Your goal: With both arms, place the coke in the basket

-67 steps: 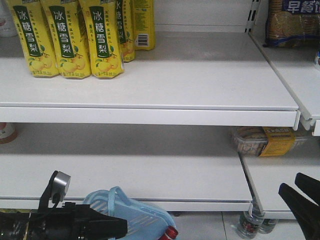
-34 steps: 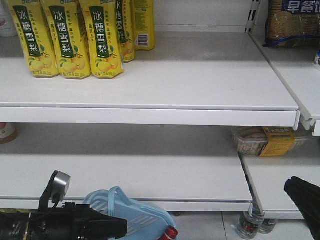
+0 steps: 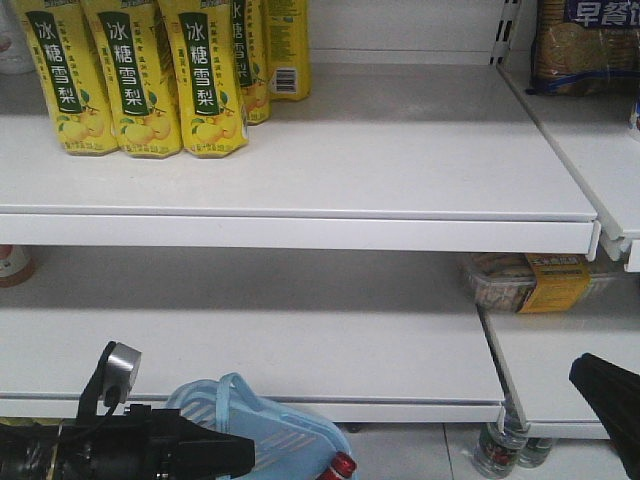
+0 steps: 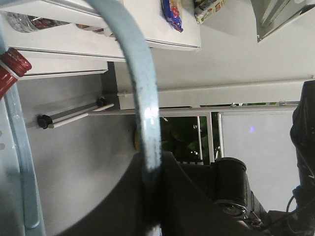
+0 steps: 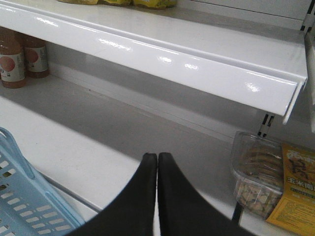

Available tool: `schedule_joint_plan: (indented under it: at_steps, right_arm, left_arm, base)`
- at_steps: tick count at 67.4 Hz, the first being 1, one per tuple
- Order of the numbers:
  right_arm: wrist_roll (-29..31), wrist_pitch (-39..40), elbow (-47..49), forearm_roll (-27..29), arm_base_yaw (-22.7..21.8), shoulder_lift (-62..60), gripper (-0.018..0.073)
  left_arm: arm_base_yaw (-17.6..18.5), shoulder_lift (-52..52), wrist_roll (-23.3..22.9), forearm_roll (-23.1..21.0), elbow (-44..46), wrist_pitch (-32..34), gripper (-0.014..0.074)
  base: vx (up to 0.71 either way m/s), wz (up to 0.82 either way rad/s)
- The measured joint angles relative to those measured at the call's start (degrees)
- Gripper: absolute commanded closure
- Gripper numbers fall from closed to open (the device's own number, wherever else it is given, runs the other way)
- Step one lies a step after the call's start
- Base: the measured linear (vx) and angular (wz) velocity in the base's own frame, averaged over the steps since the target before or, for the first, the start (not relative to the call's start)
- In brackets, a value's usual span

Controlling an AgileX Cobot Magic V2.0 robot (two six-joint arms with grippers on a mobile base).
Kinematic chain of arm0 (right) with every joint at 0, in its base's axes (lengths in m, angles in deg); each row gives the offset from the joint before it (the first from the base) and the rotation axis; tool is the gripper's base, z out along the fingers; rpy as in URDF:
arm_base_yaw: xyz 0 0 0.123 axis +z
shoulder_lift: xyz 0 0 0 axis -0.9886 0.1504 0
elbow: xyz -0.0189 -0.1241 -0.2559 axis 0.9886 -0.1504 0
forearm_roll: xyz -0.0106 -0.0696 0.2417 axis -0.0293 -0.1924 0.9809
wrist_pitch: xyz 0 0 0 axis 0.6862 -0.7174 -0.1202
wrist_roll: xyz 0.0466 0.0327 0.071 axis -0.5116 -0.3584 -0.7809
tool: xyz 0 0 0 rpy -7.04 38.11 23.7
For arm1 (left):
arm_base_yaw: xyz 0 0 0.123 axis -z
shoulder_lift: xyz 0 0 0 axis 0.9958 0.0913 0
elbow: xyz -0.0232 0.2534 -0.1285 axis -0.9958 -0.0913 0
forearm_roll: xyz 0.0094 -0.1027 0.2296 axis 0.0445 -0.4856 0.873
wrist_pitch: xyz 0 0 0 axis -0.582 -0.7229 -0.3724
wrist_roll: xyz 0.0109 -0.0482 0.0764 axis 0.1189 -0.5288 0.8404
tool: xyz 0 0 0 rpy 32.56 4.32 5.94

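The light blue basket (image 3: 285, 432) hangs tilted at the bottom of the front view. My left gripper (image 3: 243, 455) is shut on one of its loop handles. In the left wrist view that handle (image 4: 142, 88) arches up from between my left gripper's (image 4: 150, 164) closed jaws. The coke's red ribbed cap (image 3: 343, 466) pokes out at the basket's right end, and it shows again as the red cap (image 4: 13, 62) by the basket rim (image 4: 22, 162). My right gripper (image 3: 603, 388) is low at the right, and my right gripper (image 5: 157, 157) is shut on nothing, with a basket corner (image 5: 24, 204) to its left.
Yellow pear-drink bottles (image 3: 130, 80) stand on the upper shelf. A clear snack box with a yellow label (image 5: 266, 182) lies on the lower shelf near my right gripper. Water bottles (image 3: 500, 450) stand on the floor under the shelf. Peach-coloured bottles (image 5: 12, 59) are far left.
The right gripper has closed in the lower right corner; a second ago two separate fingertips showed, now one black wedge. The left gripper, basket and coke have not moved.
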Motion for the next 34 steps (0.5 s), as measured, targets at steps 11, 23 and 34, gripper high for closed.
schedule_joint_plan:
  at_steps: [11,23,34]
  right_arm:
    - [0.0,0.0,0.0,0.0,0.0,0.0,0.0569]
    - [0.0,0.0,0.0,0.0,0.0,0.0,0.0569]
    - [0.0,0.0,0.0,0.0,0.0,0.0,0.0569]
  left_arm:
    - [0.0,0.0,0.0,0.0,0.0,0.0,0.0603]
    - [0.0,0.0,0.0,0.0,0.0,0.0,0.0603]
    - [0.0,0.0,0.0,0.0,0.0,0.0,0.0603]
  base:
    - [0.0,0.0]
    - [0.0,0.0]
    - [0.0,0.0]
